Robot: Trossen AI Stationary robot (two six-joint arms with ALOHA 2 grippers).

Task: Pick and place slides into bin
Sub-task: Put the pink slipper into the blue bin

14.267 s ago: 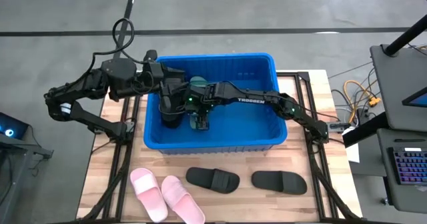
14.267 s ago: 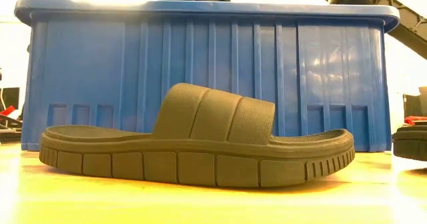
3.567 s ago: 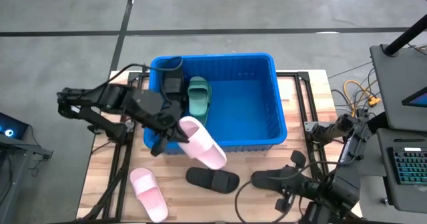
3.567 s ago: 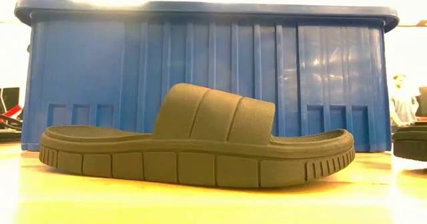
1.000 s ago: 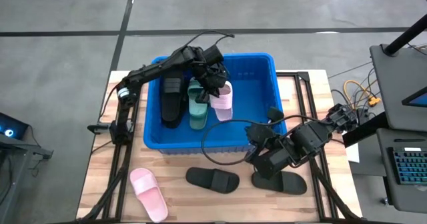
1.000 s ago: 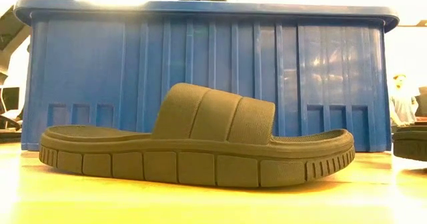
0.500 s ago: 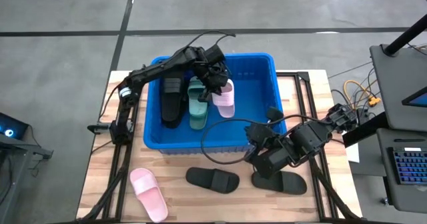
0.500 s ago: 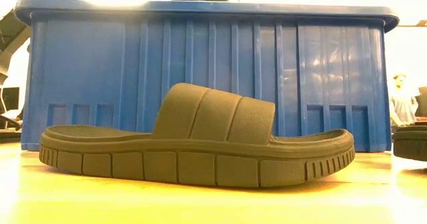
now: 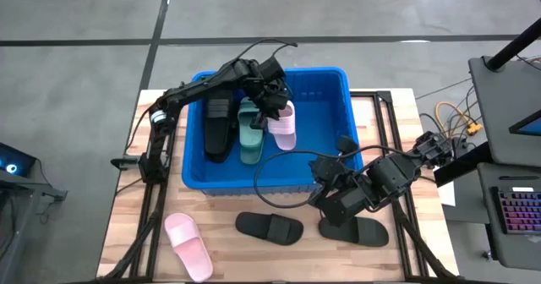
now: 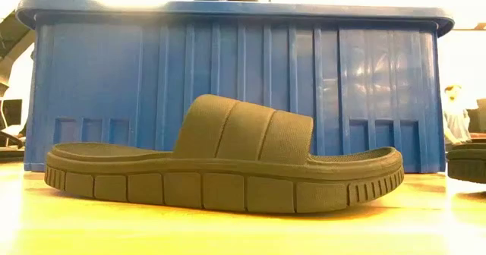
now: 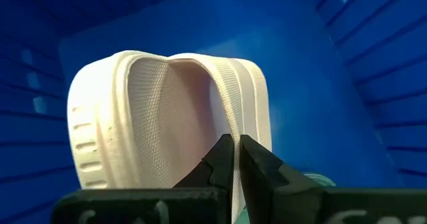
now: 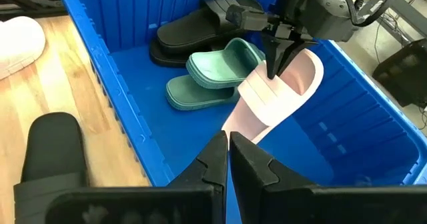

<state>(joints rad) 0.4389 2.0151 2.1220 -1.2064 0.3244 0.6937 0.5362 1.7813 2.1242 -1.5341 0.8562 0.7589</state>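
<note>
Inside the bin: the left gripper (image 9: 276, 106) hangs over the middle of the bin (image 9: 334, 176), its fingers pinched tight on the strap of a pink slide (image 9: 282, 123).
Pink slide, attitude: it hangs tilted, one end lifted at the gripper, the other end down towards the blue floor; in the high view its long axis runs roughly front to back across the bin.
Pink slide, close up: the left wrist view shows the pink slide (image 11: 167, 127) end-on, the strap arching over the footbed, with the fingertips (image 11: 223, 159) clamped on the strap's edge.
Green slide: a green slide (image 9: 250, 132) lies just beside the pink one, long axis parallel to it, and a second green one (image 12: 230, 63) shows against it in the right wrist view.
Black slide in bin: a black slide (image 9: 217, 128) lies along the left wall, long axis also front to back.
Right gripper: the right gripper (image 9: 319, 201) is held high by the bin's front right corner, fingers pressed together and gripping nothing.
On the table: two black slides, one (image 9: 269, 226) and another (image 9: 355, 230), lie end to end in front of the bin, long axes running left to right; a second pink slide (image 9: 188, 246) lies slanted near the front left corner.
Writing: none can be read.
</note>
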